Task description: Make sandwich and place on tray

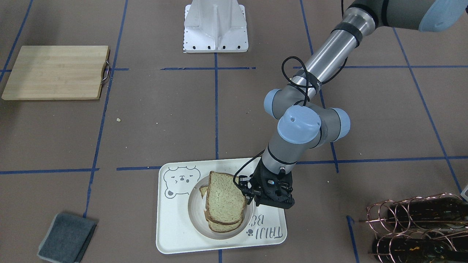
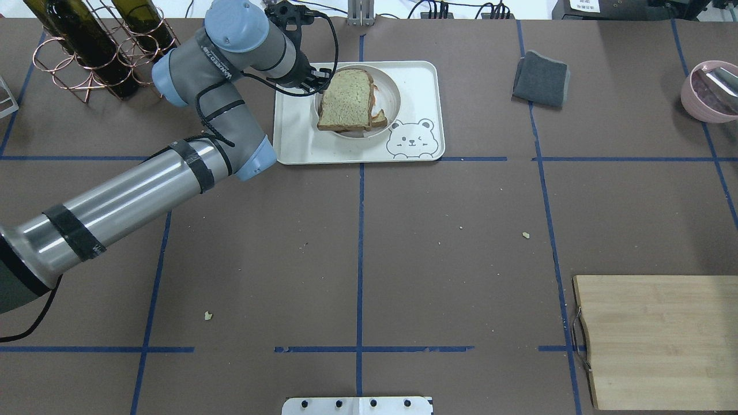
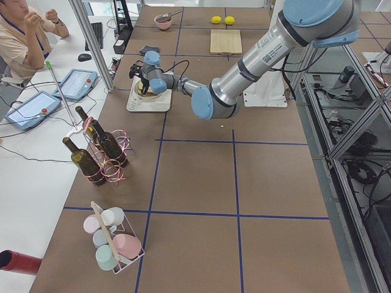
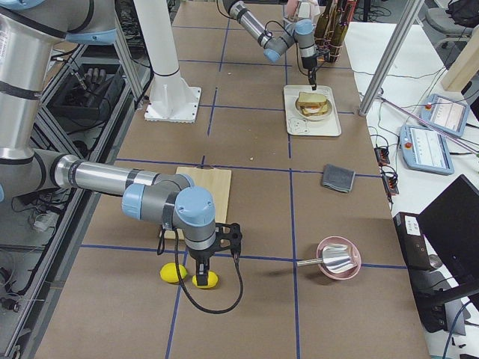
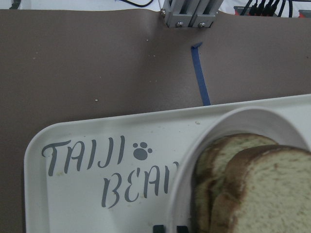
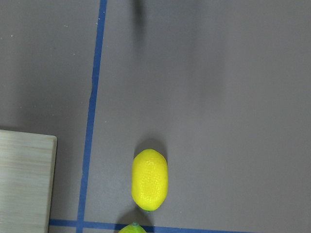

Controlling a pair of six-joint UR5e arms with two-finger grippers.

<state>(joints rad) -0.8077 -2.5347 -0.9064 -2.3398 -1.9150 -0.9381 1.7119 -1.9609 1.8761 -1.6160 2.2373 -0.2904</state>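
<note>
Overhead exterior shows the sandwich in a round bowl on the tray; left claw, fingers drawn together, touches its crust edge; I'd back off gently, straight up, lest the slices slide; whether the right claw is open I cannot tell.

Left arm extended far forward, left gripper pointing down, jaws unclear; right gripper pointing down, jaws unclear.
</note>
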